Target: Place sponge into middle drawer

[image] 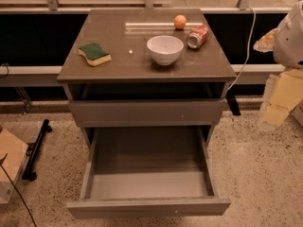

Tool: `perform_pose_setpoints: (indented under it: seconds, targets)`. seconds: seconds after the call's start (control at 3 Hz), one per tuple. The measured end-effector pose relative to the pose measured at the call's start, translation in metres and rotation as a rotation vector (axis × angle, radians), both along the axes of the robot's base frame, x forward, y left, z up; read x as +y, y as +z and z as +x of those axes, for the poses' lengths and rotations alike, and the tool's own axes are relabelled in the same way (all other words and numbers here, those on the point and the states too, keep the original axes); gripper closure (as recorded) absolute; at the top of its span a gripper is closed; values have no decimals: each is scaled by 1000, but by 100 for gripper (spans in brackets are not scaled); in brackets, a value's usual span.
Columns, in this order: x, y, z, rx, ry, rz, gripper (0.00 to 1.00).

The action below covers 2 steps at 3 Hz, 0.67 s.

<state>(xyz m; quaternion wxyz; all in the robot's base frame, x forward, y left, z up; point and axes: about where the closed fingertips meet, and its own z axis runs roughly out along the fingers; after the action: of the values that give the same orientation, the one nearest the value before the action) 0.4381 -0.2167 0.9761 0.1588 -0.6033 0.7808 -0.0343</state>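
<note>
The sponge [94, 54], dark green on top with a yellow body, lies flat on the cabinet top near its left edge. The middle drawer [149, 206] is pulled far out below, and its pale grey floor is bare. My gripper [271, 117] hangs at the right edge of the camera view, right of the cabinet and higher than the upper drawer. It is far from the sponge and holds nothing that I can see.
On the cabinet top stand a white bowl [164, 49], an orange [180, 21] and a tipped soda can [198, 36]. The upper drawer [147, 111] is shut. A black stand [35, 150] lies on the speckled floor at the left.
</note>
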Motion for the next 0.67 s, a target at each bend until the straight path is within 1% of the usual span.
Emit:
perform_pose_setpoints:
  seconds: [0.33, 0.67]
  targets:
    - [5, 1, 2, -7, 7, 12, 0]
    - [44, 7, 12, -54, 62, 102, 0]
